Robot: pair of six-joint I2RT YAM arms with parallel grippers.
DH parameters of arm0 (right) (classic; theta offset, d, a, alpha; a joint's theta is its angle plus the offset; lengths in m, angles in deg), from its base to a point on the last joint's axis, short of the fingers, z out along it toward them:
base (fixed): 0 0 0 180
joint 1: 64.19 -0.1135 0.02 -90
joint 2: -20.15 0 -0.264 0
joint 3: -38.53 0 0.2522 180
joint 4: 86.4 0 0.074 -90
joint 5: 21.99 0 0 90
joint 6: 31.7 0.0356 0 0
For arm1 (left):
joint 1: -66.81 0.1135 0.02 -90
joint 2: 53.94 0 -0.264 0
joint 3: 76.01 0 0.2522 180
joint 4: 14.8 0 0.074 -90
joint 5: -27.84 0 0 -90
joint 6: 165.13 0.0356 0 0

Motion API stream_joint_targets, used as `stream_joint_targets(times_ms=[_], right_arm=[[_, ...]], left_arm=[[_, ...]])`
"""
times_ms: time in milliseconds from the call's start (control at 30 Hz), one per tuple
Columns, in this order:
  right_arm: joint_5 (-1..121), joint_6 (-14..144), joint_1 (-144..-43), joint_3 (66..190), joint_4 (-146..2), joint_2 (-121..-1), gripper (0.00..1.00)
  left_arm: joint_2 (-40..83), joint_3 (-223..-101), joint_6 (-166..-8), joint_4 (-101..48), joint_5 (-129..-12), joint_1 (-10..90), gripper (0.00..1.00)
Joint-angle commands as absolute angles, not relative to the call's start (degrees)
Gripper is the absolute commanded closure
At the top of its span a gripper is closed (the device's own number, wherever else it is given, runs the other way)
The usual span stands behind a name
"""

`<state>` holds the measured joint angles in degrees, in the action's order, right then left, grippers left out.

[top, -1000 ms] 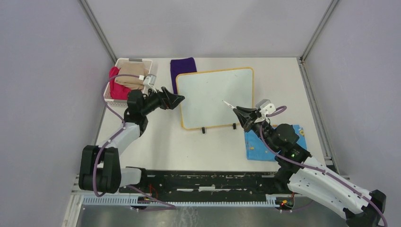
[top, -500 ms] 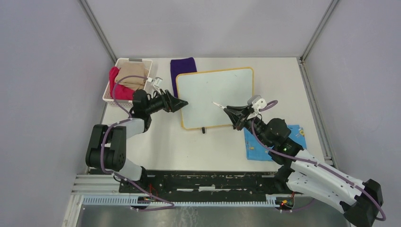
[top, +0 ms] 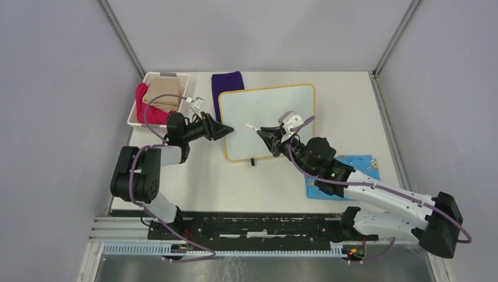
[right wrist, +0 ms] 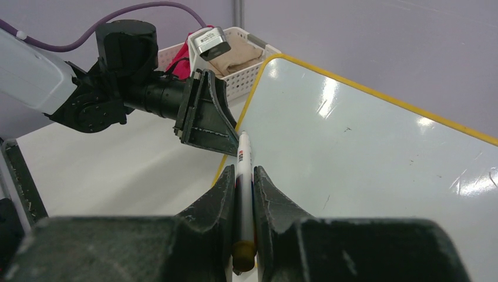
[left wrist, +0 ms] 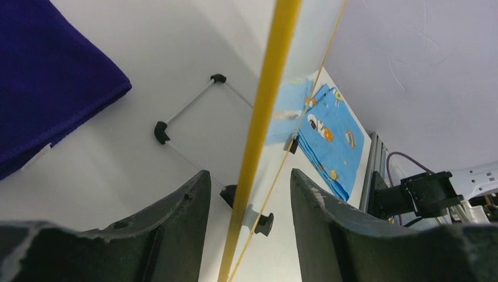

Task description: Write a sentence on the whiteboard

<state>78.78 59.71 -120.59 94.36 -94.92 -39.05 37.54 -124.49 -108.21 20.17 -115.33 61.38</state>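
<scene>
Marker [top: 252,127] held over board [top: 276,117], left jaws astride its frame

Board stands at the middle of the table [top: 211,176], toward the far side, propped on small black clip feet along its near edge. The left gripper [top: 226,129] is at the board's left edge. Its wrist view shows the thin yellow frame [left wrist: 264,106] running between the two fingers [left wrist: 176,217], with a gap on each side, so the jaws are spread and grip nothing.

The right gripper [top: 264,134] reaches over the board's near-left part and pinches the white marker, which points toward the left gripper. I cannot tell whether the marker's tip touches the surface.

A purple cloth [top: 226,81] lies just beyond the board's far-left corner, and a white basket [top: 154,79] of cloths sits left of that. A blue printed cloth [top: 358,161] lies partly under the right arm, near the board's near-right corner.
</scene>
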Motion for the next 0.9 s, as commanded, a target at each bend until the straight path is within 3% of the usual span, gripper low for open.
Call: stream_joint_targets(times_ms=[0,300,500,667,867], right_arm=[[79.8,58.9,-120.7,97.1,-98.9,-39.9,1.00],[78.0,57.4,-120.8,96.4,-100.0,-40.9,1.00],[78.6,58.0,-120.8,96.6,-101.2,-42.6,1.00],[81.0,58.2,-121.1,97.6,-102.8,-45.1,1.00],[85.3,56.8,-122.5,99.7,-103.6,-48.6,1.00]], left_arm=[[40.7,-125.5,-109.8,26.2,-118.8,61.9,0.42],[41.1,-121.6,-110.2,34.4,-118.7,62.4,0.39],[42.5,-121.0,-109.5,35.9,-119.1,62.3,0.49],[44.2,-120.4,-109.2,38.0,-119.4,62.2,0.67],[44.4,-119.8,-108.8,38.8,-119.0,62.0,0.74]])
